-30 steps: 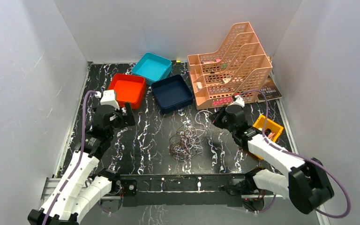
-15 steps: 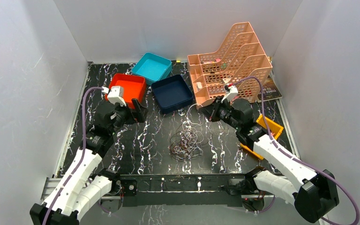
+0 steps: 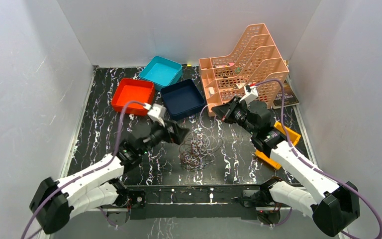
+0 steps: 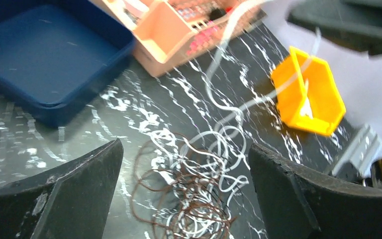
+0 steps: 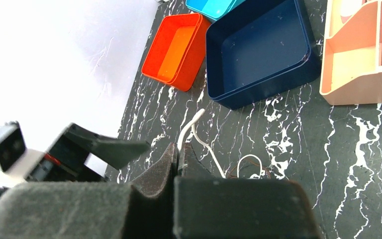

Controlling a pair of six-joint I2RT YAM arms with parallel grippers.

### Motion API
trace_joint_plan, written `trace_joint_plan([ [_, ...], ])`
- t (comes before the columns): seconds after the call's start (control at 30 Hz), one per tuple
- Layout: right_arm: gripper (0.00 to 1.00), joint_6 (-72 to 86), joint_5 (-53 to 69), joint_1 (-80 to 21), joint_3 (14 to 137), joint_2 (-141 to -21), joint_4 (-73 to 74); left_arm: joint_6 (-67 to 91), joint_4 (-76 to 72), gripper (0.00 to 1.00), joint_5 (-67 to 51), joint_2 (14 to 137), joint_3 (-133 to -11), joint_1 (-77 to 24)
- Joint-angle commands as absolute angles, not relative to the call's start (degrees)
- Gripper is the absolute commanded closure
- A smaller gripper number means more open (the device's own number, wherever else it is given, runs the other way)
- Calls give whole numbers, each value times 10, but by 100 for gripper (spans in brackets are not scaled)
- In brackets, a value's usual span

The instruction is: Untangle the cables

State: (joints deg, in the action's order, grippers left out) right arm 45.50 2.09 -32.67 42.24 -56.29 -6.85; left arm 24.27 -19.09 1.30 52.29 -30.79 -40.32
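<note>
cables — thin, wiry | table — glossy marbled | navy tray matt plastic

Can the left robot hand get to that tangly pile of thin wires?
Probably yes. The open left gripper hangs beside the tangled bunch of thin white and brown cables, nothing between them.

Between the black fingers of the left gripper, thin looping wire cables are rust-brown and white over a black, white-veined marble-look tabletop. Past the fingertips sit a navy square plastic tray and a yellow plastic bin.
</note>
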Motion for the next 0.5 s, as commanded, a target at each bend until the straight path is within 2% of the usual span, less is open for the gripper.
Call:
trace_joint_plan([
  [0.0,100,479,20,-328,440,-554,-81,162,-415,3,89,582,-265,-506],
  [0.23,100,477,30,-329,449,-545,-64,65,-585,2,133,763,-289,-605],
  [0.47,100,481,42,-329,450,-541,-56,78,-706,2,159,857,-295,-613],
])
